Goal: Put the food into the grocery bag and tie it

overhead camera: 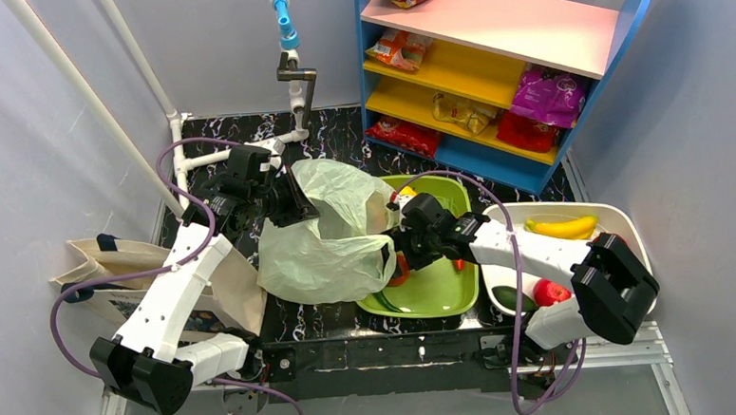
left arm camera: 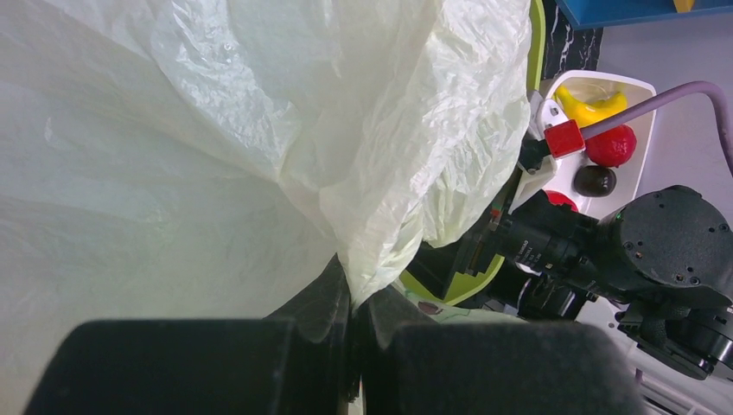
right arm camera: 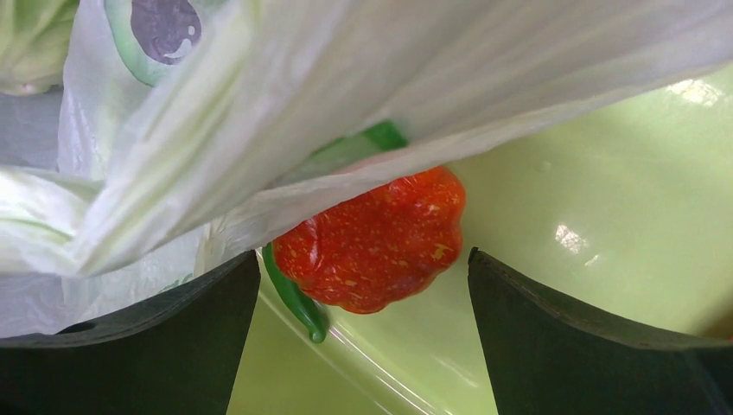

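The pale-green grocery bag (overhead camera: 328, 243) lies slumped on the dark table, its right side draped over the green bin (overhead camera: 444, 284). My left gripper (overhead camera: 293, 207) is shut on a fold of the bag's plastic (left arm camera: 259, 130) at its far left; in the left wrist view (left arm camera: 354, 298) the film is pinched between the pads. My right gripper (overhead camera: 400, 253) is open at the bag's right edge. In its wrist view (right arm camera: 363, 259) the jaws stand either side of an orange-red tomato (right arm camera: 380, 242) in the bin, not touching it. A green chili (right arm camera: 298, 303) lies beside the tomato. The bag (right arm camera: 346, 86) hangs over both.
A white tray (overhead camera: 622, 223) at the right holds a banana, a red fruit (overhead camera: 551, 291) and a dark green one (overhead camera: 507, 297). A blue shelf (overhead camera: 490, 58) with snack packets stands behind. A beige canvas tote (overhead camera: 111, 268) lies at the left. A white pipe frame (overhead camera: 180, 132) stands at the back left.
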